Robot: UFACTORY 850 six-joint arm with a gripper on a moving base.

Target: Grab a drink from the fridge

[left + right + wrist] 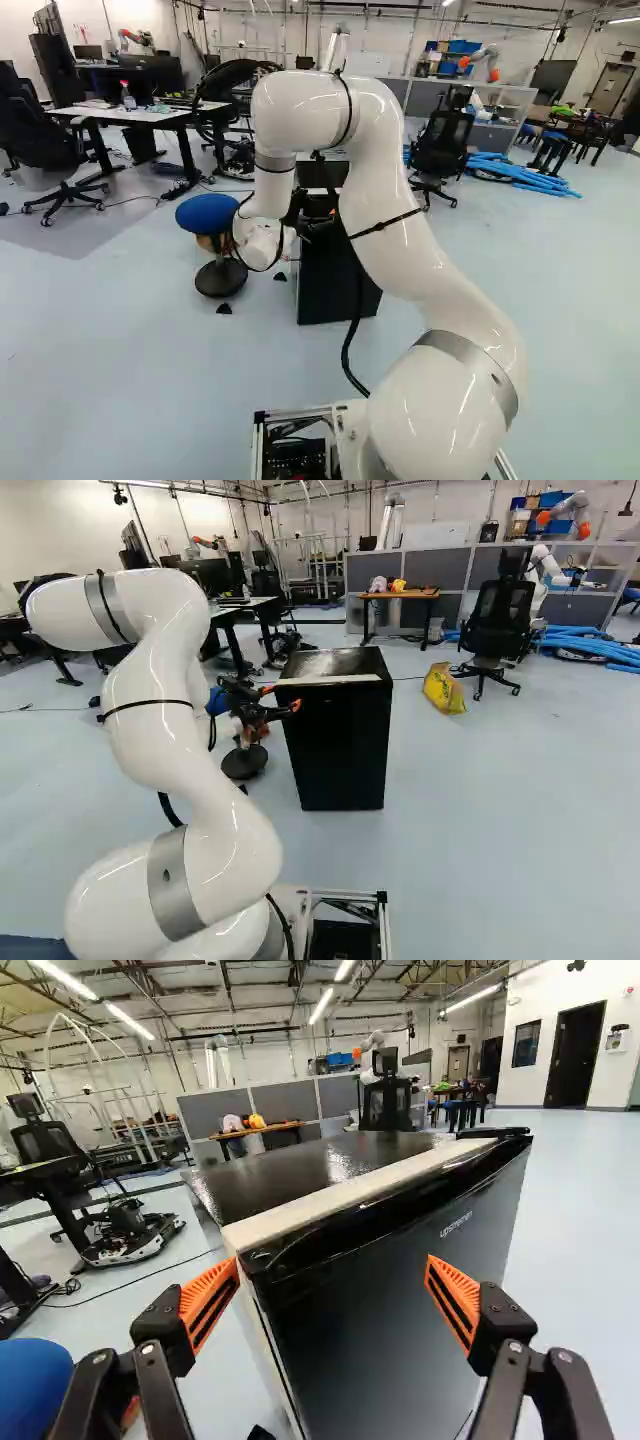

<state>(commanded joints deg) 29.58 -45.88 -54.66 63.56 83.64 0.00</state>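
The claw (333,1265) stands wide by the fridge (300,1175), whose door (400,1310) looks shut; opening it and taking a drink remain.

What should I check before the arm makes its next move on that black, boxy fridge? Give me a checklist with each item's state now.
1. Black two-finger gripper open: ok, orange-padded fingers apart.
2. Nothing gripped: ok.
3. Black, boxy fridge ahead of the gripper: ok.
4. Glossy black fridge door open for reaching in: not ok, it looks closed.
5. Finger clear of the fridge's near top corner: cannot tell, they look very close.
6. White arm clear of the round, blue-seated stool: cannot tell.
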